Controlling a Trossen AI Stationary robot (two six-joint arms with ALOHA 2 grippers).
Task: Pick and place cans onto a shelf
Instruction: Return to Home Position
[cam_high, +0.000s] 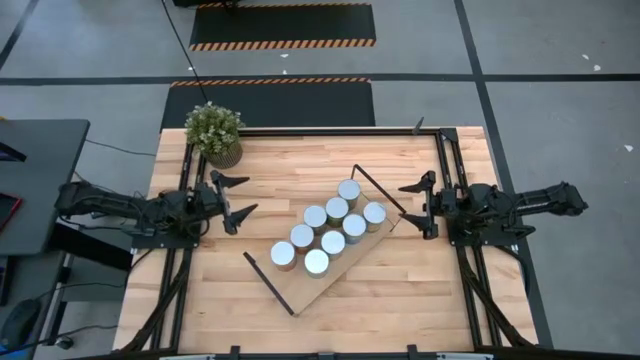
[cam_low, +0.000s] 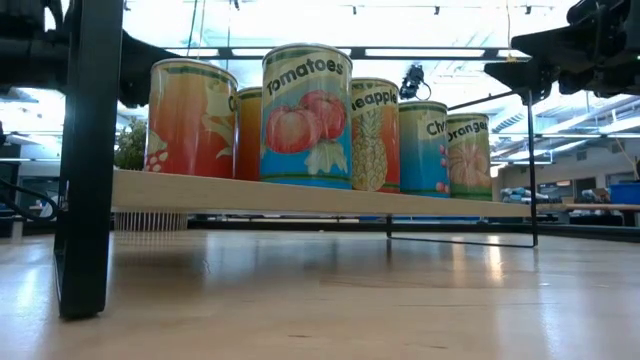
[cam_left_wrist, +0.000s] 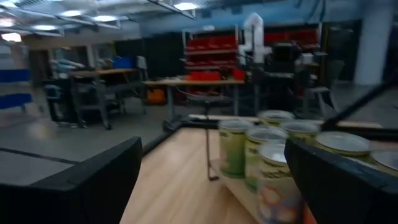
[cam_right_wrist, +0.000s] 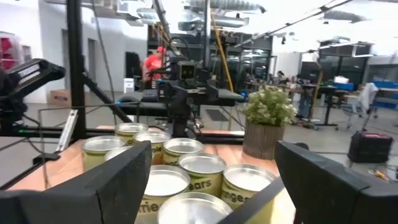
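Observation:
Several cans (cam_high: 328, 228) with silvery tops stand in two rows on the shelf (cam_high: 300, 288), a light-wood board lying slantwise at the table's middle with black wire frames at both short ends. In the low view the cans (cam_low: 305, 115) stand upright on the board (cam_low: 300, 198), which is raised above the tabletop. My left gripper (cam_high: 236, 199) hovers open at the table's left, clear of the shelf, pointing at the cans (cam_left_wrist: 261, 155). My right gripper (cam_high: 413, 204) hovers open at the right, near the shelf's far end, with the cans (cam_right_wrist: 186, 168) ahead of its fingers.
A potted green plant (cam_high: 213, 132) stands at the table's far left corner. Black rails (cam_high: 445, 160) run along the left and right sides of the table. Bare wood lies near the front edge and between each gripper and the shelf.

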